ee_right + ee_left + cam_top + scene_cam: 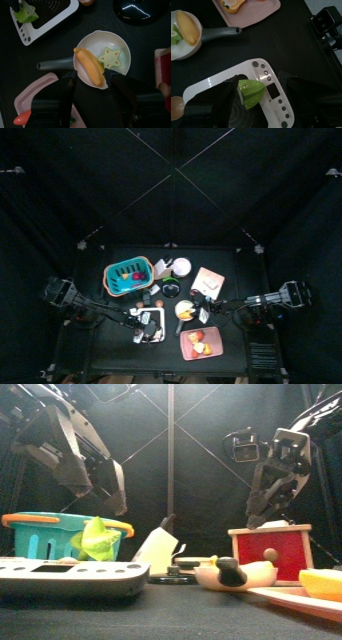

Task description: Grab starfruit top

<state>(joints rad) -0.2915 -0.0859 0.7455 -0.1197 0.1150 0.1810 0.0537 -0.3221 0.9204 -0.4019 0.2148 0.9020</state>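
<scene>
- The table (114, 356) is seen from above with one arm entering from each side; both grippers hang over its front half.
- A teal basket (126, 276) is placed toward the table's left rear.
- A white toy induction cooker is laid near the left front, with a green ridged fruit piece (251, 94) resting on it.
- A pink cutting board (37, 92) is set at the front edge, just beside the pan.
- A pale pan (100, 52) with a grey handle is found between the cooker and the cutting board, near the table's middle front.
- The left gripper (261, 90) is held wide open over the cooker, with the green piece framed between its jaws; nothing is gripped.
- The right gripper (93, 80) is spread wide and empty, poised over the pan's near rim.
- A long yellow fruit (90, 65) is laid in the pan, its length running from the right gripper's gap toward the pan's far side.
- The starfruit (110, 57) is seen in the pan, star face up, touching or just beside the yellow fruit.
- The starfruit is judged nearer the right gripper, just ahead of its tips and off to one side of its centre line; a small sideways shift before descending is likely needed, and the yellow fruit may be bumped.
</scene>
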